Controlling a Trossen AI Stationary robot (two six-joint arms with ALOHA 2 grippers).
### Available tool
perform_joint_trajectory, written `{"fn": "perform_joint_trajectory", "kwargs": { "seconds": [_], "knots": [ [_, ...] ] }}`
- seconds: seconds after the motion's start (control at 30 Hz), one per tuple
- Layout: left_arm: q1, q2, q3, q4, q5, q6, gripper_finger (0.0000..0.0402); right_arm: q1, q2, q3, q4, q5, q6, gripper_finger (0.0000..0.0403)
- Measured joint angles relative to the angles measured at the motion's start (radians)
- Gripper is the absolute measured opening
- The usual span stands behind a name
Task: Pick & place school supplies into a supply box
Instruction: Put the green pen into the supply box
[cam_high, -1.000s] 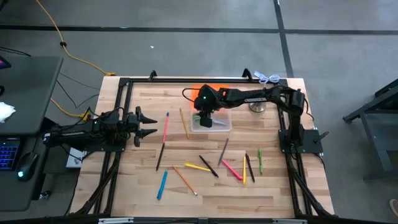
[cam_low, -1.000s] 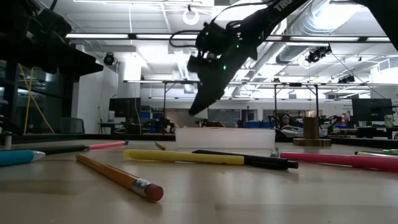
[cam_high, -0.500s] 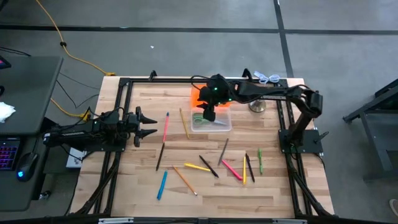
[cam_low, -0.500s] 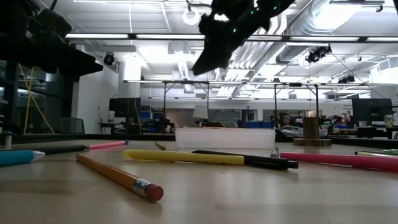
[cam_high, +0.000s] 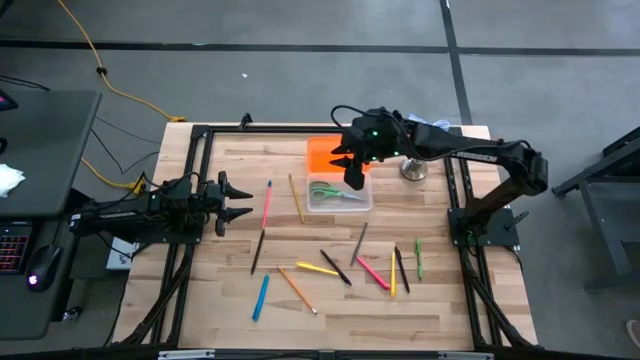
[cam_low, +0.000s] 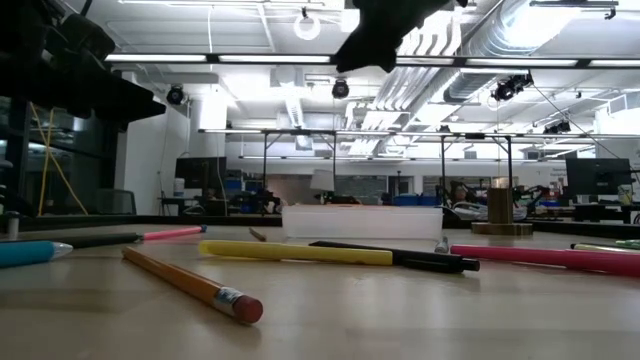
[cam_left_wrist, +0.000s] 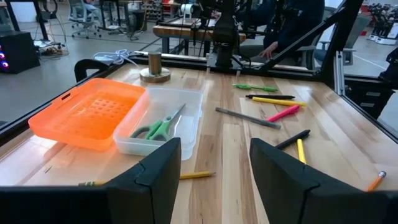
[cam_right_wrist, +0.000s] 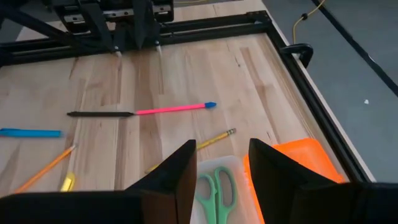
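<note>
Scissors with green handles (cam_high: 324, 190) lie in the clear plastic tub (cam_high: 340, 205), and my right gripper (cam_high: 352, 172) is open and empty above it.

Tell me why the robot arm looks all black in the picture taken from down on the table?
In the low view, bright ceiling lights shine behind the right pincer, so it shows only as a dark shape; the near pencil is sharp. In the high view, the light is even, and the scissors in the clear box show plainly.
</note>
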Motion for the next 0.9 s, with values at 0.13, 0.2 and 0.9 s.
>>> {"fn": "perform_joint_trajectory", "kwargs": {
  "seconds": [0.13, 0.2, 0.9],
  "knots": [
    [0.0, 0.0, 0.0, 0.0, 0.0, 0.0, 0.0223, 0.007, -0.01, 0.0, -0.006, 0.0, 0.0, 0.0124],
    [0.0, 0.0, 0.0, 0.001, 0.0, 0.0, 0.0223, 0.011, -0.01, 0.0, -0.007, 0.001, 0.0, 0.0124],
    [0.0, 0.0, -0.005, 0.067, 0.064, -0.009, 0.0223, 0.016, -0.01, 0.0, -0.011, -0.118, 0.063, 0.0124]
  ]
}}
